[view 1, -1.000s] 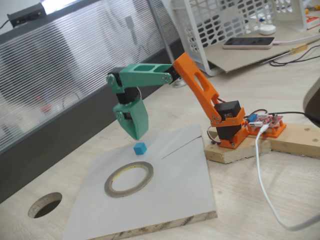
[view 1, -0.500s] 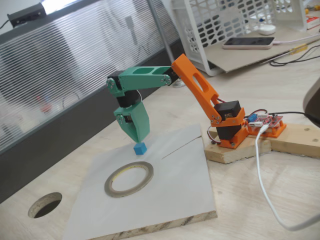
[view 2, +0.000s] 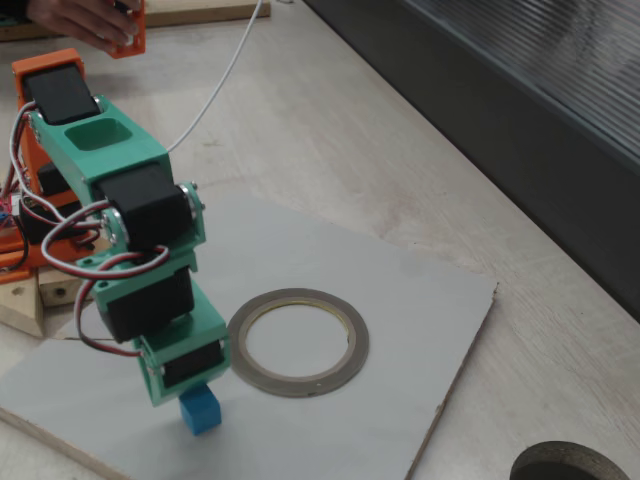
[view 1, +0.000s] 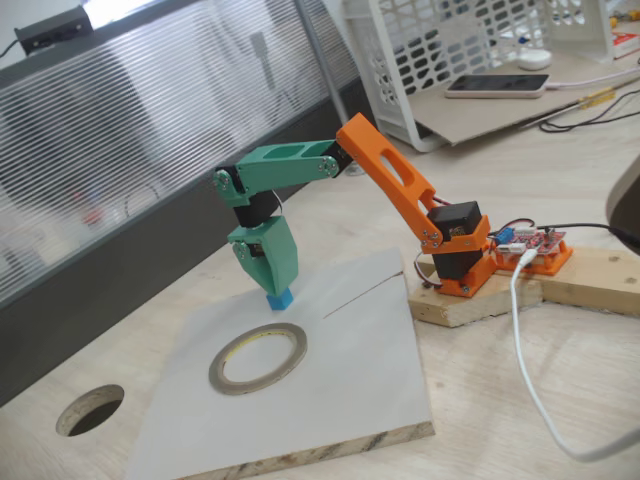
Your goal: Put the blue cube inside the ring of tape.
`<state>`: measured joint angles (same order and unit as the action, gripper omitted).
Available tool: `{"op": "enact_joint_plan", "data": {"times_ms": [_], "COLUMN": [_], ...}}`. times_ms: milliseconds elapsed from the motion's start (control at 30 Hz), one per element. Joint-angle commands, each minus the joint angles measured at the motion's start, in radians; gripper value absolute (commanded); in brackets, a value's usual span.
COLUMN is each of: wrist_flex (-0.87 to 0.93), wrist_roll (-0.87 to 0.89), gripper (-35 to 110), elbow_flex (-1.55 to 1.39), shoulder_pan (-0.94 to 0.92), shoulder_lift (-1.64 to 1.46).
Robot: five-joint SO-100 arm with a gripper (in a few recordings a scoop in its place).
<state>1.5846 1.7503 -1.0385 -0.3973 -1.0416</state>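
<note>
The blue cube (view 1: 280, 299) (view 2: 200, 411) rests on the grey board (view 1: 360, 380) (view 2: 420, 300), a short way from the ring of tape (view 1: 258, 357) (view 2: 298, 342), which lies flat with its centre open. My green gripper (view 1: 274, 290) (view 2: 190, 390) points straight down with its tip right at the top of the cube. The gripper's body hides the jaws in both fixed views, so I cannot make out whether they are open or shut, or whether they hold the cube.
A round hole (view 1: 90, 408) (view 2: 560, 465) is cut in the wooden tabletop beyond the board's edge. The arm's orange base (view 1: 460, 250) stands on a wooden block beside a white cable (view 1: 525, 350). A white basket (view 1: 450, 50) stands behind.
The gripper has come down from above the cube until its tip meets the cube's top. Cube and tape ring have stayed in place.
</note>
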Motion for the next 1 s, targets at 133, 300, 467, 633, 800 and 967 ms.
{"op": "enact_joint_plan", "data": {"times_ms": [133, 300, 467, 633, 800, 967], "wrist_flex": [-0.011, -0.005, 0.002, 0.003, 0.003, 0.005], "wrist_roll": [0.003, 0.003, 0.003, 0.003, 0.003, 0.005], "gripper": [0, 0, 0, 0, 0, 0], "elbow_flex": [0.018, 0.057, 0.184, 0.195, 0.198, 0.193], "shoulder_pan": [-0.008, -0.008, -0.006, -0.008, -0.008, -0.008], "shoulder_lift": [-0.025, -0.026, -0.015, -0.012, -0.025, -0.025]}}
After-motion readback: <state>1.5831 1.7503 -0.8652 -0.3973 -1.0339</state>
